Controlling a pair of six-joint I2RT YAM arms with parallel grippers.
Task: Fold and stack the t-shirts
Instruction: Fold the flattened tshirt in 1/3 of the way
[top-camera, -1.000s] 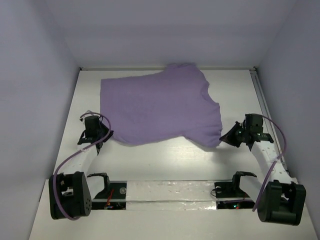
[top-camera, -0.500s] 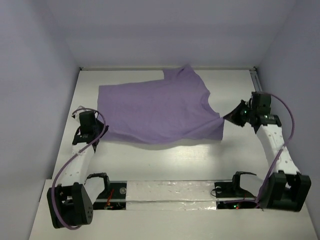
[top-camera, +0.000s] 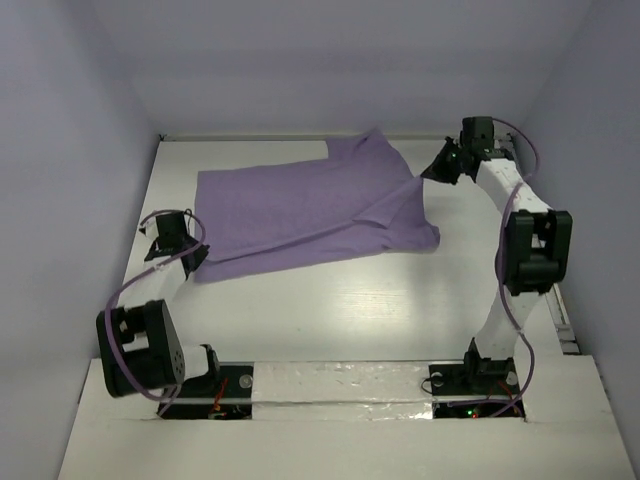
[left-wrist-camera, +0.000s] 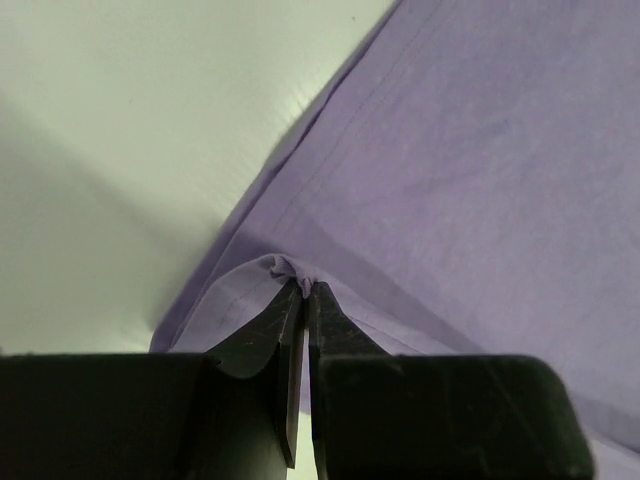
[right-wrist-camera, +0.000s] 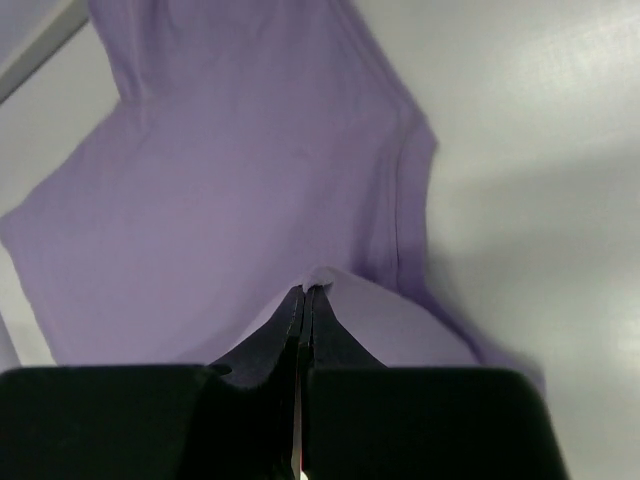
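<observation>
Both arms are carrying the shirt's near hem farther out than a second ago, the right much more than the left. Left hand is pinching shut on the t-shirt at its near-left corner, with cloth spreading ahead and rightward. Right hand is clamping the other corner far out, the shirt lying to its left on the surface. Long axis is running hand to hand.

closed jaws of left gripper pinching t-shirt hem
</observation>
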